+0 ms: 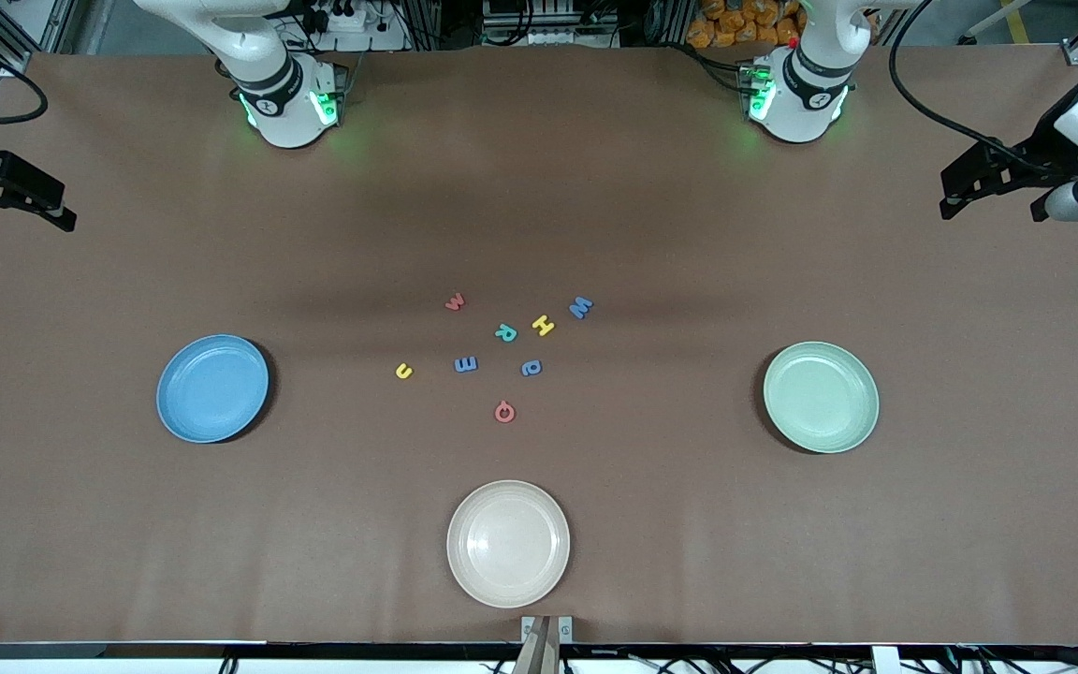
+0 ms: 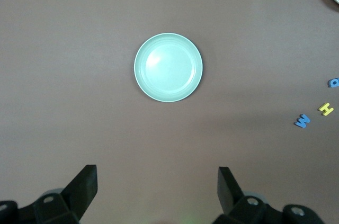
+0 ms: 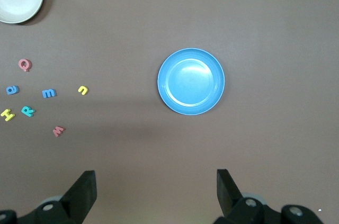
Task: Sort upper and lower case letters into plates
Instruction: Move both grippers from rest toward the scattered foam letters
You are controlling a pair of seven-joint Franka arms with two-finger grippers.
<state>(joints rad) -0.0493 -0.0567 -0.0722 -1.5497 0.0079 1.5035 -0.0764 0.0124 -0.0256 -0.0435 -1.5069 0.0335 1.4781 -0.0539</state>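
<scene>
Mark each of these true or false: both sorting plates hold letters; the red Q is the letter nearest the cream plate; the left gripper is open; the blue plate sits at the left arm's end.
1. Both plates hold letters. False: the blue plate and the mint plate hold none.
2. The red Q is the letter nearest the cream plate. True.
3. The left gripper is open. True.
4. The blue plate sits at the left arm's end. False: it sits toward the right arm's end.

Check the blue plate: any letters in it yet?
Empty. The blue plate shows only bare surface in the front and right wrist views; all eight letters lie on the table.
</scene>
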